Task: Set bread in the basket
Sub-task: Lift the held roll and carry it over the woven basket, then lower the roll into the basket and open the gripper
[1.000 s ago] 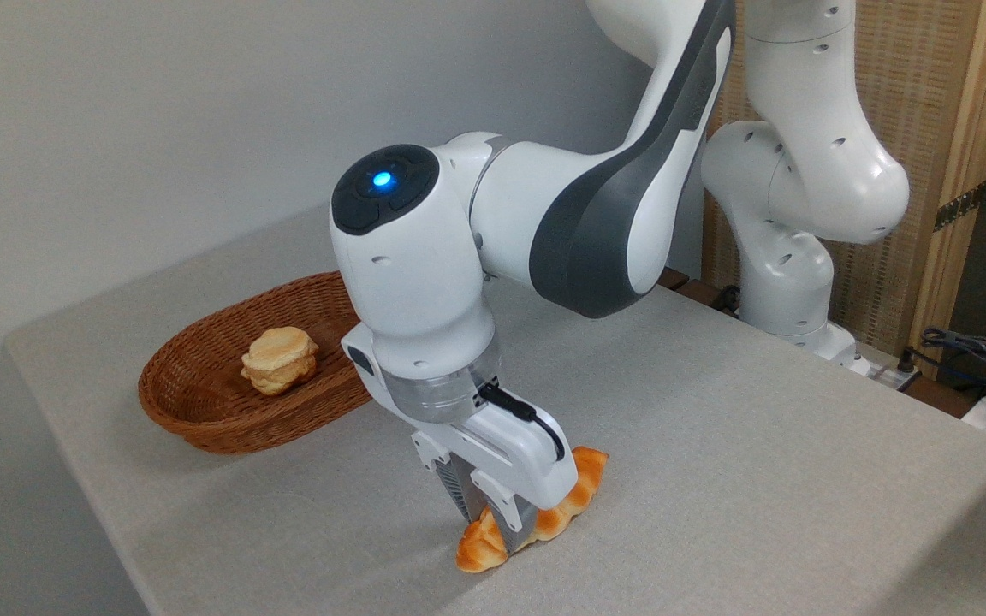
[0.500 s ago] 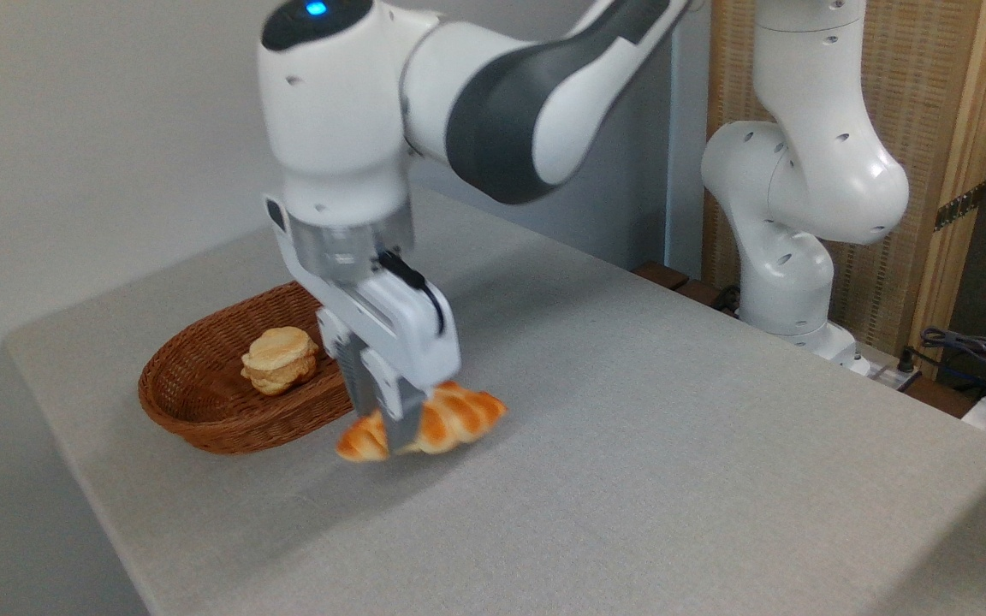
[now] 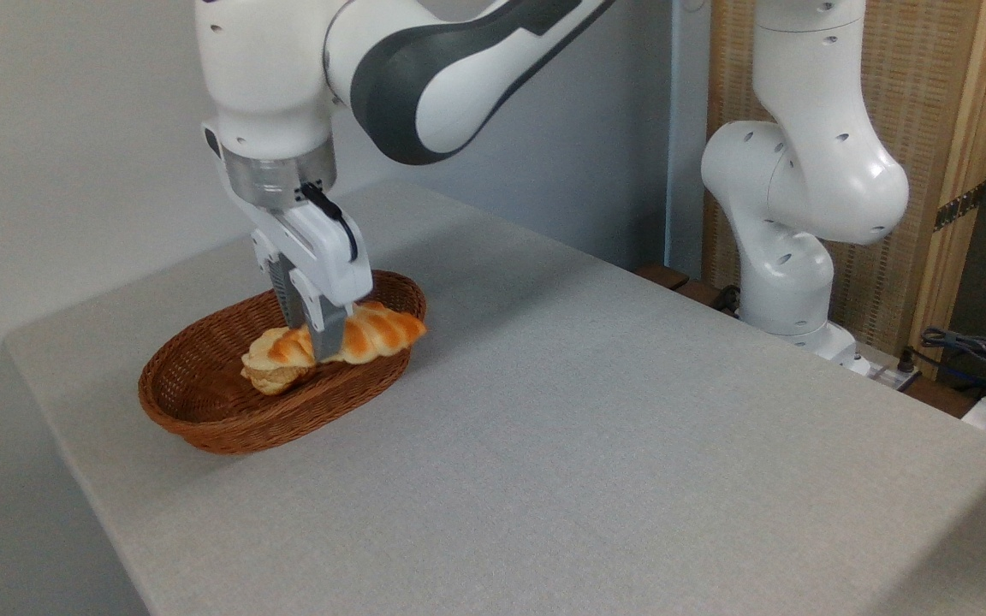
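The bread (image 3: 373,332), a glossy golden-orange braided loaf, hangs lengthwise in the air over the basket. My gripper (image 3: 315,342) is shut on it near its middle, fingers pointing down. The basket (image 3: 202,419) is an oval reddish-brown wicker one at the table's left side. The loaf's right tip reaches over the basket's right rim, and its left end overlaps the small bun in the picture. I cannot tell whether the loaf touches the bun.
A small pale round layered bun (image 3: 266,372) lies inside the basket. The arm's white base (image 3: 788,257) stands at the table's far right edge, with cables (image 3: 972,351) beside it. The table's left and back edges run close to the basket.
My gripper has carried the bread up off the table and leftward, from the front of the table to above the basket. The grip on the loaf has stayed shut.
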Tool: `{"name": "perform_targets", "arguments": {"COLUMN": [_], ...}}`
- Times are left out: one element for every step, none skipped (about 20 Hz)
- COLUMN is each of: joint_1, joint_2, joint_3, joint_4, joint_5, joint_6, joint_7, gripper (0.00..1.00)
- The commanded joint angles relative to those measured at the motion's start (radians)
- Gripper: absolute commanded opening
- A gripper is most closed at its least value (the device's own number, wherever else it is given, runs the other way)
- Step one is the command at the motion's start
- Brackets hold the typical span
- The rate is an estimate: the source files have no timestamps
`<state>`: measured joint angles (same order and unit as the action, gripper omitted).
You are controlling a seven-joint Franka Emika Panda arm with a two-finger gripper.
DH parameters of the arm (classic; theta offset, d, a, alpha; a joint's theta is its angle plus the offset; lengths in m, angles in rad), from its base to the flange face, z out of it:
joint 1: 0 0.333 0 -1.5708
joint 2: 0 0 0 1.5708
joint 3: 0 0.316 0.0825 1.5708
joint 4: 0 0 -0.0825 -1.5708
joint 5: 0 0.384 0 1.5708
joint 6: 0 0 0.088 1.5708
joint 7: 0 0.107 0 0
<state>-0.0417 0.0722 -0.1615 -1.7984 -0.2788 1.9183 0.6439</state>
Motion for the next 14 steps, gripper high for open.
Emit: {"name": "perform_targets", "arguments": {"joint_1": [0.003,0.003,0.002,-0.001,-0.001,-0.004,-0.016,-0.033,-0.038,-0.04,-0.05,-0.062,-0.063,-0.064], "joint_2": [0.07,0.08,0.086,0.098,0.109,0.124,0.133,0.139,0.144,0.149,0.155,0.158,0.162,0.164], "joint_3": [-0.029,-0.029,-0.032,-0.058,-0.065,-0.067,-0.07,-0.072,-0.072,-0.072,-0.073,-0.072,-0.072,-0.073], "joint_4": [0.083,0.089,0.093,0.094,0.094,0.094,0.094,0.094,0.094,0.094,0.093,0.093,0.093,0.093], "joint_5": [-0.051,-0.057,-0.06,-0.066,-0.066,-0.059,-0.056,-0.059,-0.057,-0.056,-0.054,-0.053,-0.04,-0.027], "joint_6": [0.01,0.016,0.027,0.063,0.103,0.141,0.172,0.189,0.197,0.197,0.197,0.199,0.199,0.199], "joint_7": [-0.142,-0.173,-0.191,-0.243,-0.294,-0.34,-0.366,-0.38,-0.394,-0.403,-0.405,-0.403,-0.403,-0.403], "gripper": [0.39,0.4,0.4,0.4,0.4,0.4,0.4,0.41,0.5,0.82,1.0,1.0,1.0,1.0]}}
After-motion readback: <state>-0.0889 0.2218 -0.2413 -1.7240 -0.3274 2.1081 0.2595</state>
